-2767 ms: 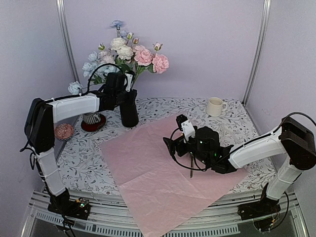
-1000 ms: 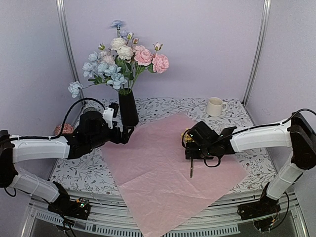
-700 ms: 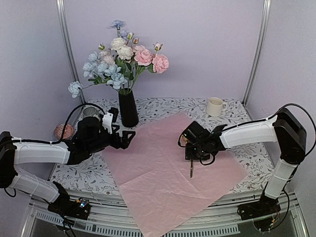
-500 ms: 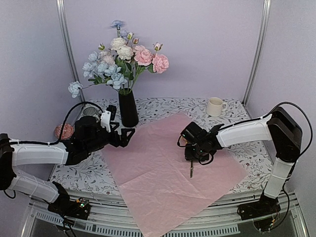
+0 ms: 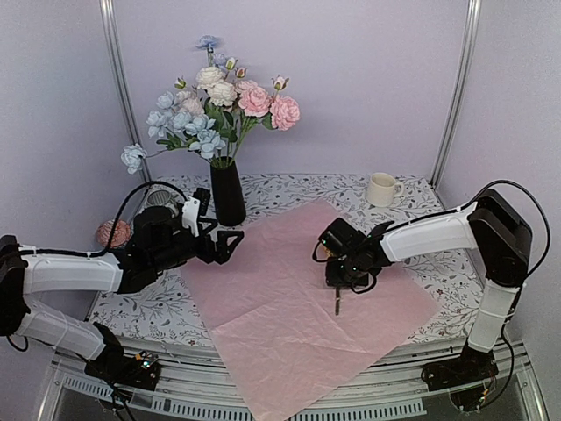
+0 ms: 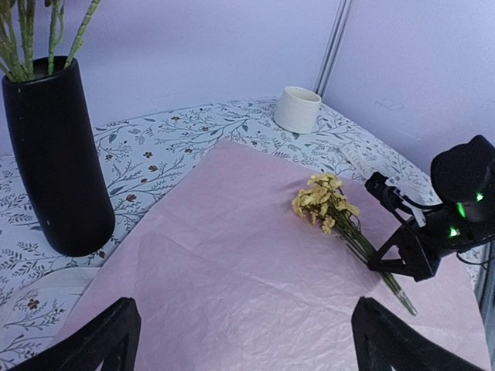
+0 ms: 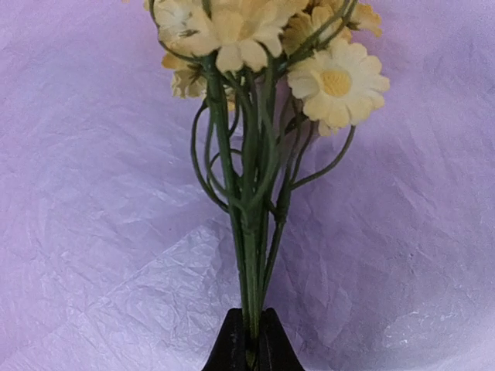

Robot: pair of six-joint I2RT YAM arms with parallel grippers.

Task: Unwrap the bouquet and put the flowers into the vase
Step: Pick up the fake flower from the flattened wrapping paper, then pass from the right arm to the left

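The black vase (image 5: 229, 195) (image 6: 58, 162) stands at the back left and holds pink, white and pale blue flowers (image 5: 223, 96). The lilac-pink wrapping paper (image 5: 298, 307) (image 6: 232, 263) lies spread flat on the table. A small yellow flower cluster (image 6: 325, 202) (image 7: 255, 31) lies on the paper. My right gripper (image 5: 337, 279) (image 7: 253, 340) is shut on its green stems (image 7: 255, 232), low against the paper. My left gripper (image 5: 223, 246) (image 6: 247, 340) hovers wide open over the paper's left part, in front of the vase, holding nothing.
A white mug (image 5: 381, 189) (image 6: 298, 110) sits at the back right on the floral tablecloth (image 5: 289, 189). A striped grey cup (image 5: 158, 200) and a pinkish ball (image 5: 112, 232) stand at the far left behind my left arm. Metal frame posts (image 5: 456, 88) flank the back wall.
My right gripper has come down and closed on the yellow cluster's stems. The left gripper has opened wider and moved away from the vase.
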